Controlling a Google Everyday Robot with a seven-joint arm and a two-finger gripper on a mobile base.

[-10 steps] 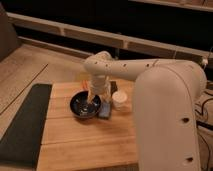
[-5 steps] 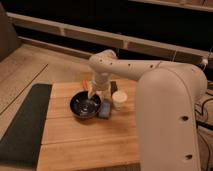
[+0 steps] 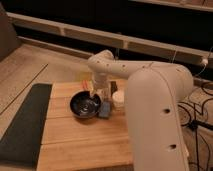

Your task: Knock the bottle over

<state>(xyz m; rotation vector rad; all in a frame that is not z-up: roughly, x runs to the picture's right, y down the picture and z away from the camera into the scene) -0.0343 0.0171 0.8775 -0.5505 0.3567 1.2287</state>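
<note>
The slim, pale shape between the dark bowl and the white cup is my gripper's right finger. My gripper hangs down from the white arm, just behind the bowl. It is open above the table. I cannot tell whether it touches anything there.
A small blue object lies next to the bowl. A dark mat lies beside the table, to its left. A yellowish object sits behind the gripper. Cables hang at the right.
The arm's wrist has shifted slightly to the right. The bowl and cup stand where they were.
</note>
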